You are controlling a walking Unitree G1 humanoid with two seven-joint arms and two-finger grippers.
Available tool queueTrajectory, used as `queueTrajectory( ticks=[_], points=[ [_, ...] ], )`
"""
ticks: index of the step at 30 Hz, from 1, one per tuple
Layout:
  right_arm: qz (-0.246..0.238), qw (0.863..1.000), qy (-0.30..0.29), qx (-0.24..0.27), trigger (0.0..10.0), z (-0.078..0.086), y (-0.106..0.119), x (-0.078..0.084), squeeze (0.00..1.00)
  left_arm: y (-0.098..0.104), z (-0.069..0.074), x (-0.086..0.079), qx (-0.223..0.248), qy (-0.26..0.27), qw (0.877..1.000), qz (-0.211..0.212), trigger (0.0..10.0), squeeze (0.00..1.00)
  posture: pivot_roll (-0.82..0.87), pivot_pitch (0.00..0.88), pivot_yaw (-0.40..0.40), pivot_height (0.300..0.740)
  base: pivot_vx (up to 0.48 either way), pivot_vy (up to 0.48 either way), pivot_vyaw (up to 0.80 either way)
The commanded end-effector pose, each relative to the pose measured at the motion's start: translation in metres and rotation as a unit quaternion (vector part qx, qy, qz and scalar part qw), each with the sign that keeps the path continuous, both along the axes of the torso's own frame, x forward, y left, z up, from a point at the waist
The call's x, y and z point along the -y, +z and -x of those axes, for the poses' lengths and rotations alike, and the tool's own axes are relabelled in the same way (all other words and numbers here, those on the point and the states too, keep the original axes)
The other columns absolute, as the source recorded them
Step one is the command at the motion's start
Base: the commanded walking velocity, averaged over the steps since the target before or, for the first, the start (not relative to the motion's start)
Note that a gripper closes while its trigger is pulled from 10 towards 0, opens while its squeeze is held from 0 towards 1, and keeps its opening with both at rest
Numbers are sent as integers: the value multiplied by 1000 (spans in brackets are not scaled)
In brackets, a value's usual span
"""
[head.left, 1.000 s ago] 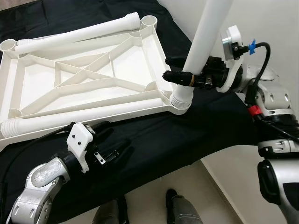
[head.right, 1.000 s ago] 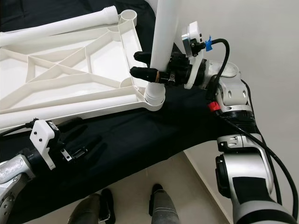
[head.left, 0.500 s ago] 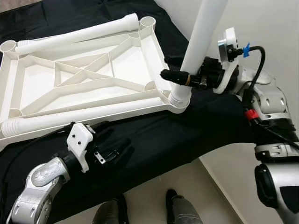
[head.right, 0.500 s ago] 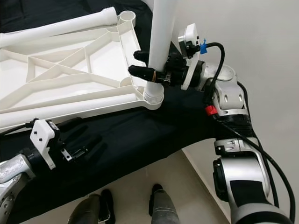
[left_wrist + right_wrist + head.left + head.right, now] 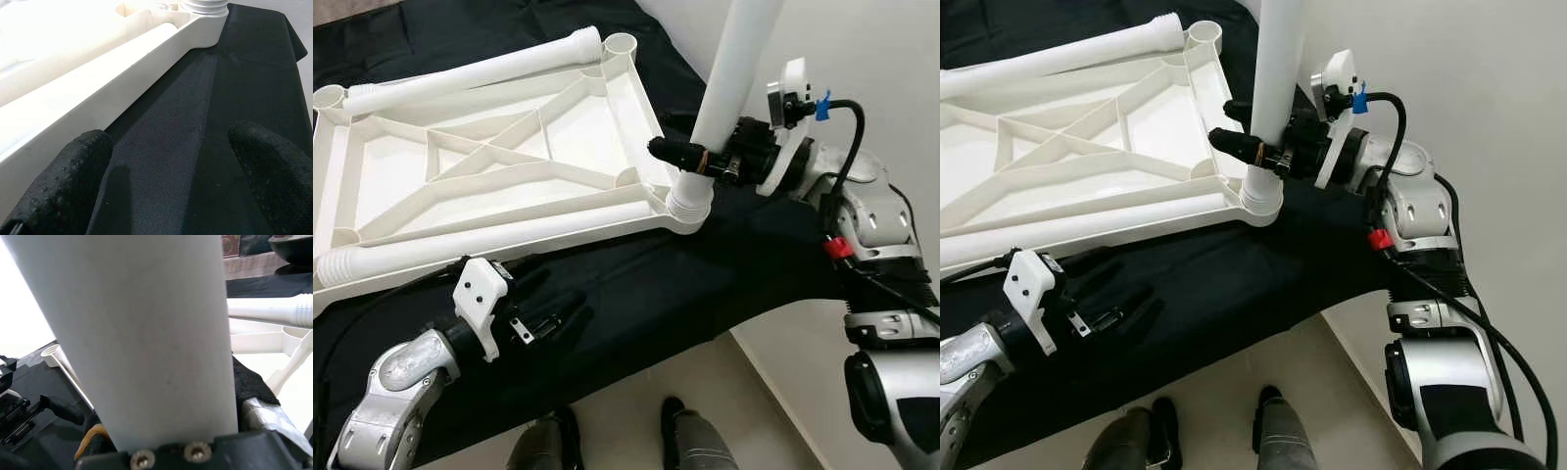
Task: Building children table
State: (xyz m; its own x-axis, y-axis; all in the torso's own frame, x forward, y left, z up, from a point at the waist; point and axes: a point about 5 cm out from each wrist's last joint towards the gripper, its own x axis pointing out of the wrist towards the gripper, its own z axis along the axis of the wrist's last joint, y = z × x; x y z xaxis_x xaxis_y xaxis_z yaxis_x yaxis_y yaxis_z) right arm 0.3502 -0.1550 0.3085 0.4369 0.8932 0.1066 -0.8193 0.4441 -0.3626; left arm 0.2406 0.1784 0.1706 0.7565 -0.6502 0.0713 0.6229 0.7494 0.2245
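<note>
Right gripper [image 5: 690, 157] clamped round smooth white tube leg [image 5: 729, 93], upright in near-right corner socket of ribbed plastic tabletop [image 5: 489, 166]; two more legs [image 5: 475, 73] lying on it; left gripper [image 5: 543, 318] open over black cloth [image 5: 685, 284]

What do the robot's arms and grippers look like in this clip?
Both arms are silver metal segments. The right gripper and left gripper have long black fingers and white wrist camera brackets. The right arm carries a looping black cable, a blue tag and a red collar.
</note>
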Motion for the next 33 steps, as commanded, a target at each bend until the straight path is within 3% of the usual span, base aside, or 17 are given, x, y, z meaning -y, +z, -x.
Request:
queueTrajectory(
  ticks=[1,25,33],
  points=[
    [26,998,-38,-35,10000,-5,-20,4,0,-7,2,2,-12,-5,1000,-3,10000,0,6,364,5,740,0,0,0],
    [-26,987,-158,-20,10000,14,-25,0,0,-7,0,2,-11,-7,1000,-6,10000,0,-2,361,15,740,0,0,0],
    [-18,966,-259,0,10000,23,-30,-6,0,-8,-1,2,-11,-7,1000,-5,10000,0,-9,357,13,740,0,0,0]
  ],
)
